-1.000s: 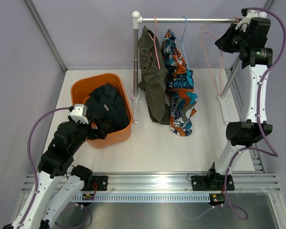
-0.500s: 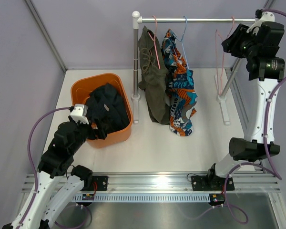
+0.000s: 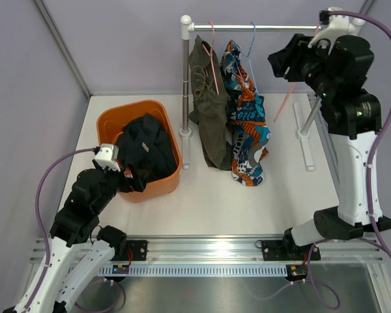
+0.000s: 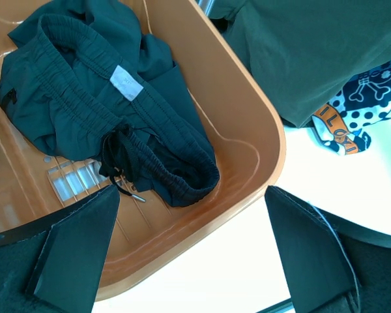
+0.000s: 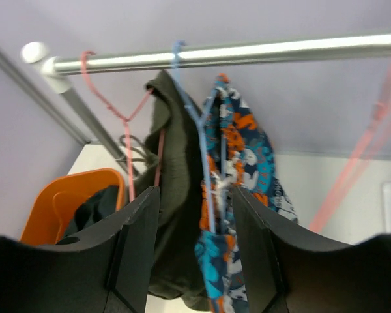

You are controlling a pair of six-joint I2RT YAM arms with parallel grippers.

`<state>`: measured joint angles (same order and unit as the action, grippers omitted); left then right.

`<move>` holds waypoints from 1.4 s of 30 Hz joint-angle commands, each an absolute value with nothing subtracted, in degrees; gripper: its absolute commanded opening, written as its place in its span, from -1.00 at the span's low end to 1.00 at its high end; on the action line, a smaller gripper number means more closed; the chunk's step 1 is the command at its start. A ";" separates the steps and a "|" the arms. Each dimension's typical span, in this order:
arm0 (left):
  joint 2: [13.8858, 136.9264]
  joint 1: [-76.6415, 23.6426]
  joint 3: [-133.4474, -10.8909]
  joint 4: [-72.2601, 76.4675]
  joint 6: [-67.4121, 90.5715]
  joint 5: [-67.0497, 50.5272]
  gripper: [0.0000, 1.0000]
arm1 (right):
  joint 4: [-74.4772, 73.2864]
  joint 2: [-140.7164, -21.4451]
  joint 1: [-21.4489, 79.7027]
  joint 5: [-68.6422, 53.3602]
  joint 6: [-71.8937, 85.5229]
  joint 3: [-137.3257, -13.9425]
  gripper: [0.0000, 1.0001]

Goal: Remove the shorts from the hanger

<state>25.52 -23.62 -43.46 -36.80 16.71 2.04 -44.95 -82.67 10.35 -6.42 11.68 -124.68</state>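
Under the rail (image 5: 247,53), the empty pink hanger (image 5: 352,176) blurs and runs off the right edge. The patterned shorts (image 5: 247,163) partly vanish behind a finger (image 5: 254,254) of the right gripper (image 5: 194,195).

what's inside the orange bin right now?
Dark shorts lie bunched in the orange bin, with the waistband, white label and drawstring showing. Some bare ribbed floor shows beside them. Anything beneath the fabric is covered, so I can't tell.

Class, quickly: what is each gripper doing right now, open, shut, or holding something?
Left gripper: open, empty, above the orange basket.
Right gripper: open, empty, facing the blue hanger.
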 commanded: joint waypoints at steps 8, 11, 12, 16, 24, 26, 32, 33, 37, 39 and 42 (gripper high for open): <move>21.71 -25.66 -44.03 -36.74 17.49 6.06 0.98 | -47.55 -99.83 18.63 3.07 6.59 -135.34 0.13; 20.74 -26.37 -43.86 -37.00 17.75 7.12 0.98 | -45.62 -102.48 18.72 4.31 5.98 -135.70 0.14; 20.57 -26.63 -43.77 -36.91 17.75 7.29 0.98 | -44.83 -103.26 18.72 4.31 5.89 -135.44 0.14; 20.30 -26.89 -43.59 -36.74 17.75 7.47 0.98 | -41.14 -105.46 18.72 4.65 5.01 -134.39 0.15; 19.42 -27.86 -43.33 -36.56 17.84 8.17 0.98 | -29.63 -104.16 18.72 7.20 5.62 -125.00 0.16; 19.34 -28.04 -43.33 -36.65 17.84 8.26 0.98 | -27.86 -104.41 18.72 7.29 5.80 -124.80 0.16; 19.07 -28.65 -43.33 -36.74 17.93 8.61 0.98 | -24.97 -106.09 18.72 7.56 6.06 -124.72 0.10; 18.99 -28.65 -43.33 -36.74 17.93 8.79 0.98 | -24.09 -105.91 18.72 7.73 6.15 -123.50 0.10; 18.90 -29.00 -43.33 -36.83 18.02 9.14 0.98 | -20.05 -104.33 18.72 8.26 7.03 -120.51 0.10; 18.72 -29.27 -43.24 -36.83 18.02 9.23 0.98 | -17.94 -102.84 18.90 8.61 7.38 -117.36 0.10; 18.81 -29.36 -43.24 -36.83 18.02 9.23 0.98 | -13.12 -101.43 18.90 9.23 7.30 -114.10 0.09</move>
<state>19.44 -28.97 -43.46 -37.91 17.63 8.19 -20.36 -104.71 18.22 7.07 6.50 -116.84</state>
